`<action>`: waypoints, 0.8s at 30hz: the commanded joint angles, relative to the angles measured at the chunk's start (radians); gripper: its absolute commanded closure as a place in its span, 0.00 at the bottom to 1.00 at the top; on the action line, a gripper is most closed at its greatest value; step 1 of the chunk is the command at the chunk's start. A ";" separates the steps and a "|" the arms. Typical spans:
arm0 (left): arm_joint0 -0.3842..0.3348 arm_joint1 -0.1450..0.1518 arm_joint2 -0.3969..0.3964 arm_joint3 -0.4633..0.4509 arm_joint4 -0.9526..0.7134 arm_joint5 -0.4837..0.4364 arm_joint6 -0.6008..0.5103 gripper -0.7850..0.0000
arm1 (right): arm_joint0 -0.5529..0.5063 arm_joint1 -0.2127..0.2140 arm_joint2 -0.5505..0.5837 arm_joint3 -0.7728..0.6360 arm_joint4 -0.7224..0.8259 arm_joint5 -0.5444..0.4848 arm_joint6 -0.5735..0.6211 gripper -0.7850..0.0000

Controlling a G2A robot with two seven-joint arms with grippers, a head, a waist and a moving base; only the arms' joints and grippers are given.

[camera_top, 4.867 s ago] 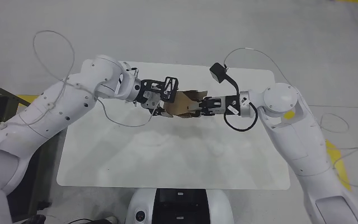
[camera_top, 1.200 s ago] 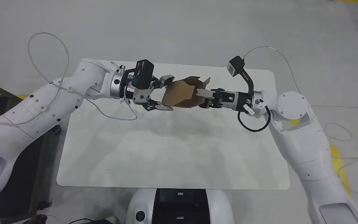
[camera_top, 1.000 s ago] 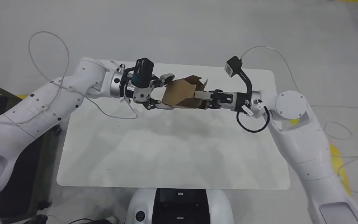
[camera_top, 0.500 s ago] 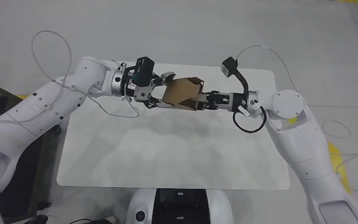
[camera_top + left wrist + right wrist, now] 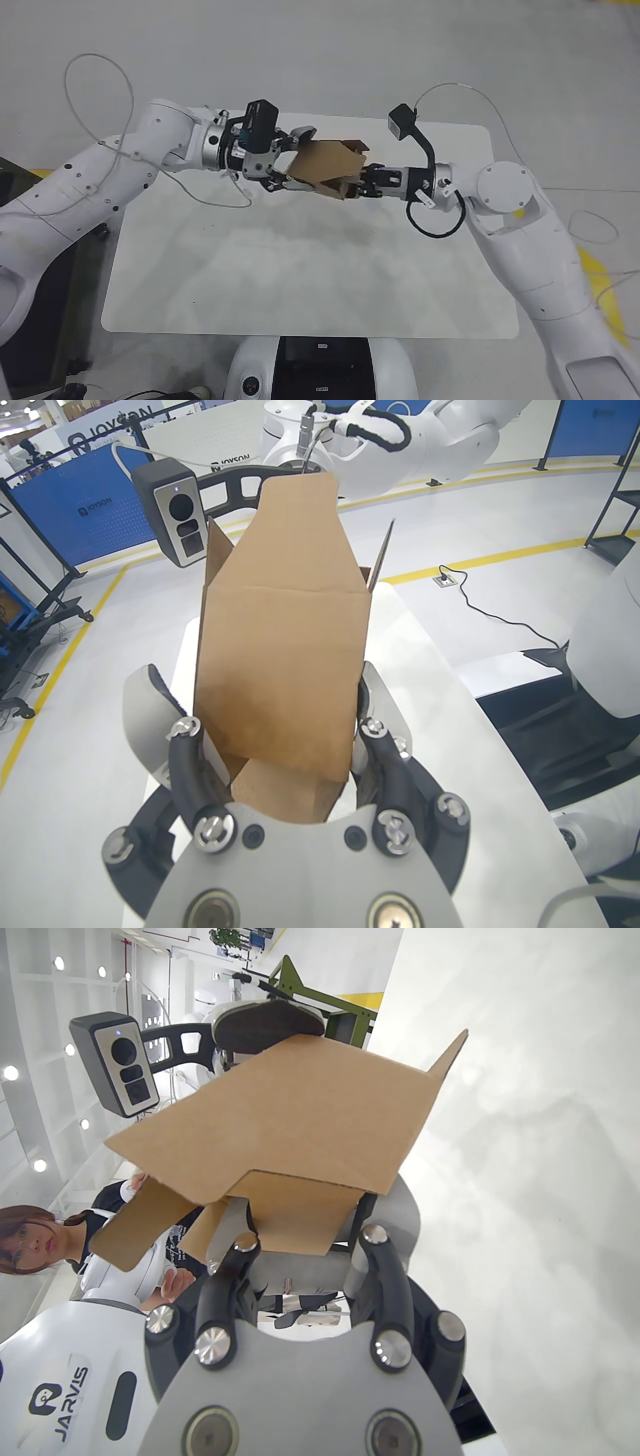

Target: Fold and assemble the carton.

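Above the bench (image 5: pixel 300 280), carton (image 5: pixel 328 168) has squared up into a tube; left jaws grasp it, right jaws: cannot tell. You still need flaps (image 5: pixel 295 530) closed.

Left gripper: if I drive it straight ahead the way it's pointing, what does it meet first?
The carton, directly in front of it. Beyond that, probably the right gripper at the carton's far end, though depth is unclear.

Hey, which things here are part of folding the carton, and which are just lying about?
For the job:
carton
left pincer
right pincer

Just about:
floor cable
blue partition
black rack
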 commanded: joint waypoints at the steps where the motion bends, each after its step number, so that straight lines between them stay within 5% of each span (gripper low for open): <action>1: 0.001 -0.002 0.000 0.000 0.007 0.000 0.001 1.00 | 0.002 -0.001 -0.002 0.001 -0.001 0.007 -0.008 0.90; 18: -0.006 0.000 0.000 0.042 0.012 0.000 0.046 0.96 | -0.007 0.001 0.007 -0.015 -0.003 0.028 -0.018 0.96; 20: -0.008 0.002 0.000 0.038 0.017 0.000 0.049 0.59 | -0.009 0.002 0.009 -0.015 -0.004 0.029 -0.016 0.96; 21: -0.008 0.003 0.000 0.035 0.020 0.000 0.051 0.14 | -0.010 0.002 0.011 -0.015 -0.004 0.028 -0.014 0.96; 22: -0.009 0.004 0.000 0.033 0.022 0.000 0.052 0.00 | -0.010 0.003 0.012 -0.013 -0.004 0.029 -0.012 0.97; 24: -0.011 0.005 0.000 0.026 0.029 0.000 0.053 0.00 | -0.009 0.003 0.015 -0.011 -0.003 0.028 -0.009 0.98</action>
